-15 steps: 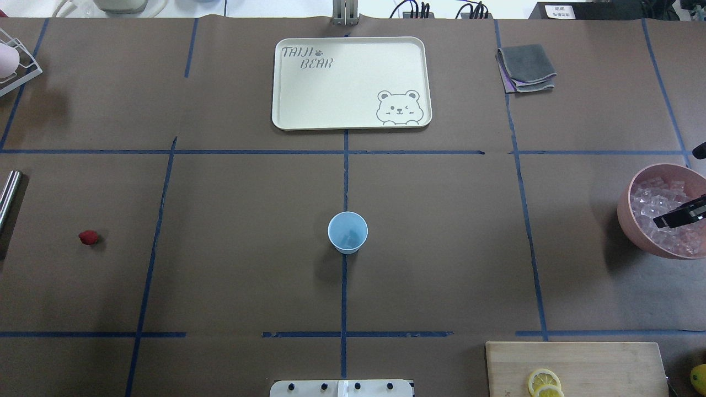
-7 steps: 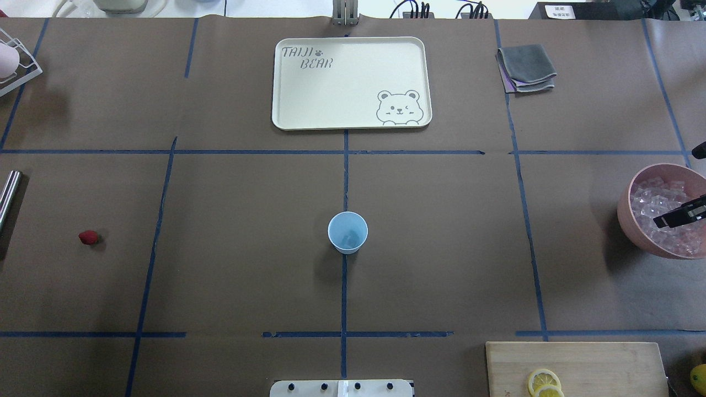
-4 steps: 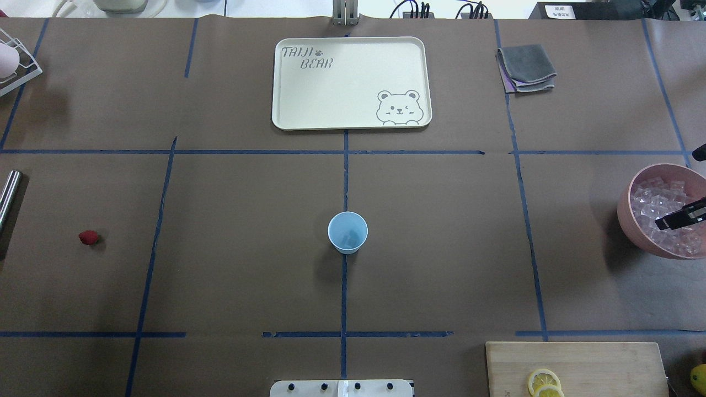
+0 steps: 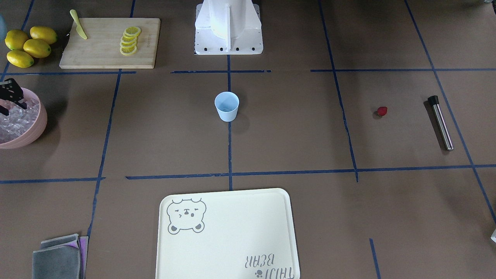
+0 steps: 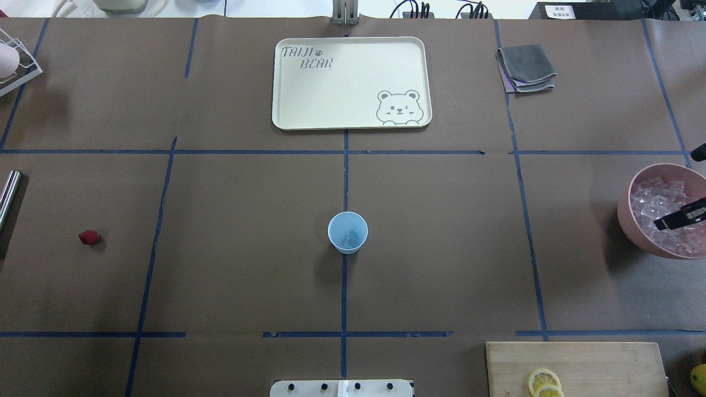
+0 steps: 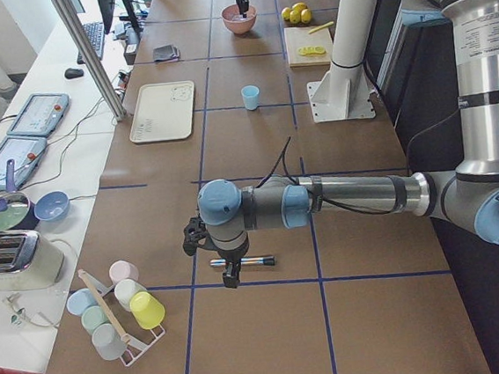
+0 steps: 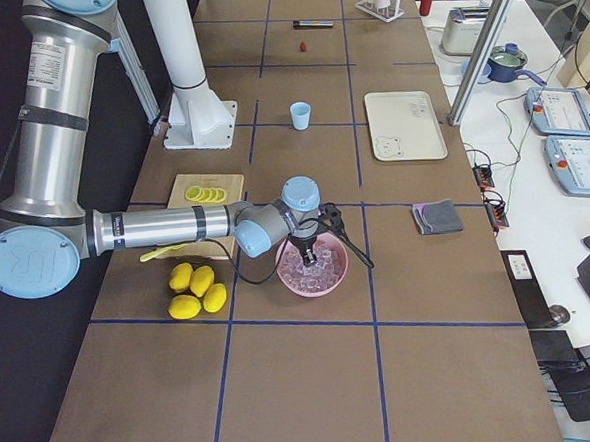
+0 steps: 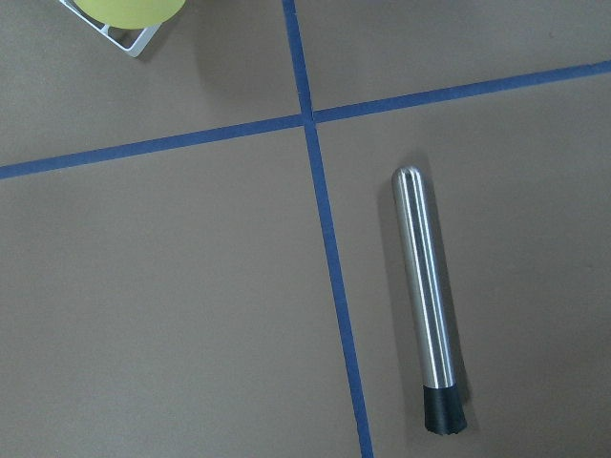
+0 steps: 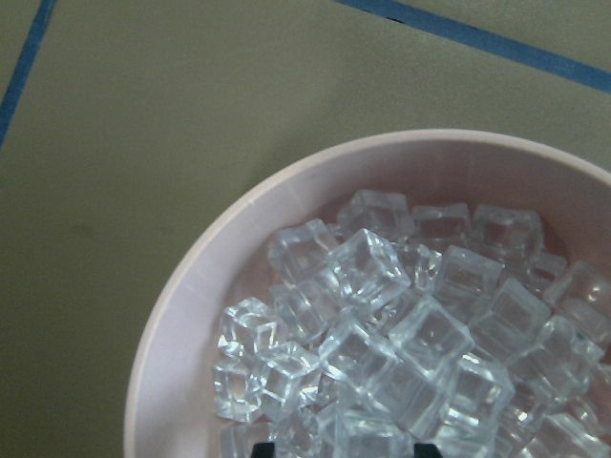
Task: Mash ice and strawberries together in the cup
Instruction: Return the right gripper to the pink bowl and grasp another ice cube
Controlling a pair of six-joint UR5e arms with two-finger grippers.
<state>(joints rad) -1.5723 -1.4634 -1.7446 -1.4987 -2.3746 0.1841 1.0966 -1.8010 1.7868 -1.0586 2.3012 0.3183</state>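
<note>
The pale blue cup [image 5: 347, 232] stands upright at the table's middle, also in the front view [image 4: 226, 106]; a faint clear shape lies in its bottom. The strawberry [image 5: 88, 237] lies alone far left on the table. Ice cubes [image 9: 382, 324] fill the pink bowl [image 5: 629, 220] at the right edge. My right gripper [image 5: 670, 220] hangs low over the ice. In the right wrist view its fingertips [image 9: 260, 448] stand apart at the bottom edge, with cubes between them. My left gripper [image 6: 229, 273] hovers over a steel muddler [image 8: 427, 301]; I cannot tell whether it is open or shut.
A cream bear tray [image 5: 287, 82] lies at the back centre. A folded grey cloth [image 5: 525, 67] is at the back right. A cutting board [image 4: 108, 54] with lemon slices, a knife and whole lemons [image 4: 27, 44] sits near the right arm. A rack of cups [image 6: 120, 310] stands by the left arm.
My right gripper has shifted only slightly over the ice in the bowl. The cup and strawberry have not moved.
</note>
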